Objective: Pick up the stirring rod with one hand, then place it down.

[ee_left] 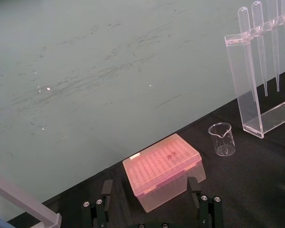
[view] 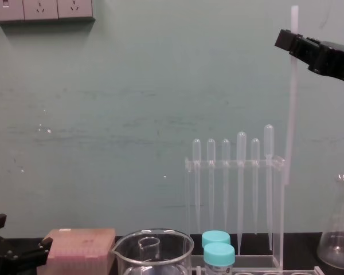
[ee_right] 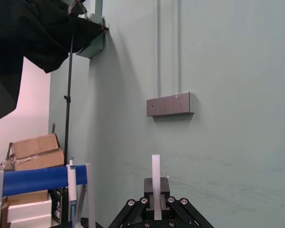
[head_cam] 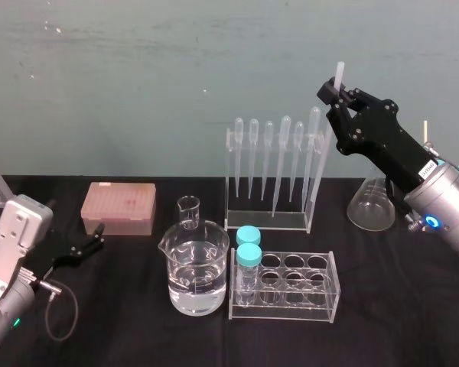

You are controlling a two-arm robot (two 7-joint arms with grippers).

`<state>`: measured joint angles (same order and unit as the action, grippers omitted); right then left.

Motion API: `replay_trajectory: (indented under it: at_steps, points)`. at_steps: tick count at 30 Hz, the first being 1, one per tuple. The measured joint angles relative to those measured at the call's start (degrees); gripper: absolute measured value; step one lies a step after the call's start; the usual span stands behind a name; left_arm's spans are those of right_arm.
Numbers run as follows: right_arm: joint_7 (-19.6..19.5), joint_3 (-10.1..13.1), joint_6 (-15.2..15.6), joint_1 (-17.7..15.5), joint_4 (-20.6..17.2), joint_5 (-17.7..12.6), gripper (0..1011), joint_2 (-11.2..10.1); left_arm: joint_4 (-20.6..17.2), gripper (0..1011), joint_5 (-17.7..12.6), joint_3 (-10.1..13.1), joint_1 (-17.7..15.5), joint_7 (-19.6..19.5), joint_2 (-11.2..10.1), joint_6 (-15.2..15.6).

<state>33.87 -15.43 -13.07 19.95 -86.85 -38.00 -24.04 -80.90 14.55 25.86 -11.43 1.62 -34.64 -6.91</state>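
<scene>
The black-clothed table (head_cam: 138, 336) meets the pale green wall (head_cam: 138, 84) along its far edge. At the far left the left gripper (head_cam: 90, 243), small and black with a clamp-like tip, rests low over the cloth. Its fingers stand apart and hold nothing. Just beyond it sits a pink translucent lidded box (head_cam: 118, 208), with a strip of bare cloth between the two and more bare cloth toward the near edge.

A small clear glass beaker (head_cam: 189, 210) stands behind a large glass beaker of water (head_cam: 195, 271). To the right of the large beaker is a clear acrylic tube rack (head_cam: 291, 289) holding two teal-capped tubes (head_cam: 249, 246) at its left end. Behind it a clear acrylic pipette rack (head_cam: 269, 218) stands near the wall with bulb-topped pipettes hanging in a row.

The translucent-white stirring rod (view: 290, 114) is up in the air at the pipette rack's right end. Its long axis is close to vertical, leaning slightly. The top end pokes above the right gripper (head_cam: 337, 93) and the lower end hangs beside the rack's top corner, well above the table.

This long black narrow-jawed gripper on a silver-grey arm is clamped on the rod near its top. A white label (head_cam: 427, 169) on the gripper body is too small to read.

A clear conical glass flask (head_cam: 371, 206) stands below the arm, with bare cloth in front of it.
</scene>
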Motion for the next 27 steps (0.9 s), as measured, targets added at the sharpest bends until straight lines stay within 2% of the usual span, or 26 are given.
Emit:
replay_trajectory:
  at_steps: [13, 18, 27]
  points:
    - [2.3, -2.0, 0.2, -1.9, 1.7, -0.4, 69, -0.7, 0.0, 1000, 0.0, 0.0, 0.0, 0.0, 0.0, 0.0]
    - [1.8, -2.7, -0.9, -2.9, 3.7, 1.3, 70, -0.5, 0.0, 1000, 0.0, 0.0, 0.0, 0.0, 0.0, 0.0]
    - [1.3, -3.6, -2.5, -2.5, 8.0, 4.1, 69, 1.2, 0.0, 1000, 0.0, 0.0, 0.0, 0.0, 0.0, 0.0]
